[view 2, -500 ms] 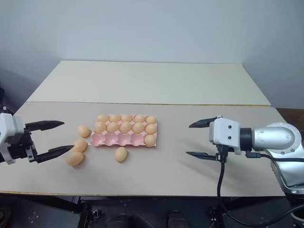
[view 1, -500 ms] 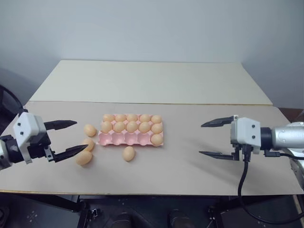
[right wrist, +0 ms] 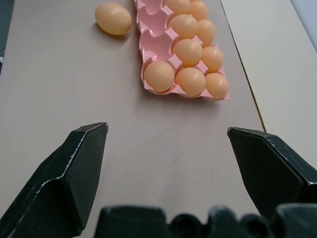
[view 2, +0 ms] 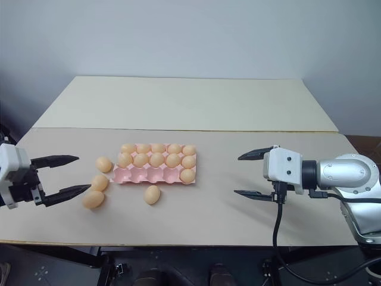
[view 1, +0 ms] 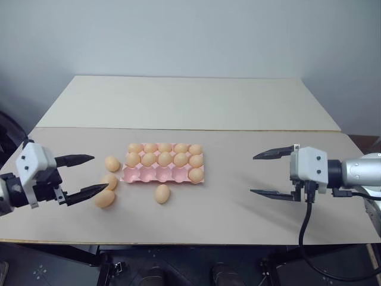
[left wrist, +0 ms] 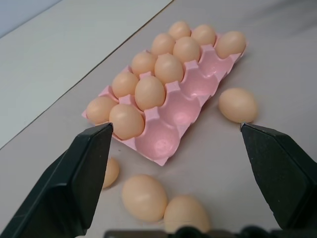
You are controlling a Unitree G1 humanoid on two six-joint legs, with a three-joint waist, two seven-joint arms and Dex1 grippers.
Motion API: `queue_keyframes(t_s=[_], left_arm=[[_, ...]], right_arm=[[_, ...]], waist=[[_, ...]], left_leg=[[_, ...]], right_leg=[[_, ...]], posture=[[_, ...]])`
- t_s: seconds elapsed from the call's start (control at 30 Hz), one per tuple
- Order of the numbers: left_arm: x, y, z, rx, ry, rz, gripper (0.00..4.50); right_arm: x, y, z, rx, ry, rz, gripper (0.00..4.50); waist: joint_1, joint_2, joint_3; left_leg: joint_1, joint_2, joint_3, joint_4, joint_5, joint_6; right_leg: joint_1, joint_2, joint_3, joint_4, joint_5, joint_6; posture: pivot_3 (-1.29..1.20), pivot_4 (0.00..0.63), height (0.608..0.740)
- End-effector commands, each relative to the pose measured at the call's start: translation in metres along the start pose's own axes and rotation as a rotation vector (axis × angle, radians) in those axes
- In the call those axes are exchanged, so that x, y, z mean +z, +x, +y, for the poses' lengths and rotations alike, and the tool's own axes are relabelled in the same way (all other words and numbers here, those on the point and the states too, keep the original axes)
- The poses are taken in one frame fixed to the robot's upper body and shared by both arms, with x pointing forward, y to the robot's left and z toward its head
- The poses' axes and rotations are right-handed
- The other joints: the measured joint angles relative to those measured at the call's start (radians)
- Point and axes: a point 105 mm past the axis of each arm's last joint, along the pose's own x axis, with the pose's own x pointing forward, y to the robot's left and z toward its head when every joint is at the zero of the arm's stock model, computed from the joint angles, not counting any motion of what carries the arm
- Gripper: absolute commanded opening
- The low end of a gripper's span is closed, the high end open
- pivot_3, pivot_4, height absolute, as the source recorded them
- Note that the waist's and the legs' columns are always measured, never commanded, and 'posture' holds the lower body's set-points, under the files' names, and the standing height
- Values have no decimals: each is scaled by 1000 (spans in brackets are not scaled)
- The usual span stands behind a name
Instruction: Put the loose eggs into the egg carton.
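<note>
left gripper (view 1: pixel 82 176) wide open, empty — right gripper (view 1: pixel 271 174) likewise

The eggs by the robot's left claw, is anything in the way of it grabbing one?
No, nothing visible blocks it. The left gripper is open, with the nearest of the loose eggs right beside its lower finger. The egg carton sits past them, its four near cups empty.
</note>
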Motion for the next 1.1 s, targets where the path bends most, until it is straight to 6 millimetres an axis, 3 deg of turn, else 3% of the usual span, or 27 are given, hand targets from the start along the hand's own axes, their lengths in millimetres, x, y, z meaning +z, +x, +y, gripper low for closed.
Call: queue_keyframes(t_s=[0.03, 0.27, 0.4, 0.73, 0.93, 1.1], left_arm=[[11, -8, 0, 17, 37, -30, 4480], [11, -5, -1, -11, 24, -30, 4480], [10, -2, -2, -36, 21, -24, 4480], [8, 4, 3, -74, 30, -1, 4480], [3, 4, 2, -74, 17, 26, 4480], [2, 3, 0, -70, 18, 25, 4480]], right_arm=[[9, -1, -2, -5, -38, -32, 4500], [12, 5, -7, -51, -11, -56, 4500], [22, 21, -10, -113, 12, -112, 4500], [59, 100, 6, -112, 165, -285, 4500], [72, 149, 40, 13, 184, -308, 4500], [76, 176, 50, 64, 184, -294, 4500]], waist=[[1, 0, 0], [2, 0, 0], [-1, 0, 0], [-1, 0, 0], [0, 0, 0], [-1, 0, 0]], left_leg=[[0, 0, 0, 0, 0, 0], [0, 0, 0, 0, 0, 0], [0, 0, 0, 0, 0, 0], [0, 0, -1, 0, 0, 0], [-2, 0, -1, 0, 0, 0], [-1, 0, -1, 0, 0, 0]], right_leg=[[0, 0, 0, 0, 0, 0], [0, 0, 0, 0, 0, 0], [0, 0, 0, 0, 0, 0], [-1, 1, 0, 1, 0, 0], [-3, 1, 0, 1, 0, 0], [-3, 1, 0, 2, 0, 0]], posture=[[0, 150, 740], [0, 150, 740], [0, 150, 740], [0, 150, 740], [0, 150, 740], [0, 150, 740]])
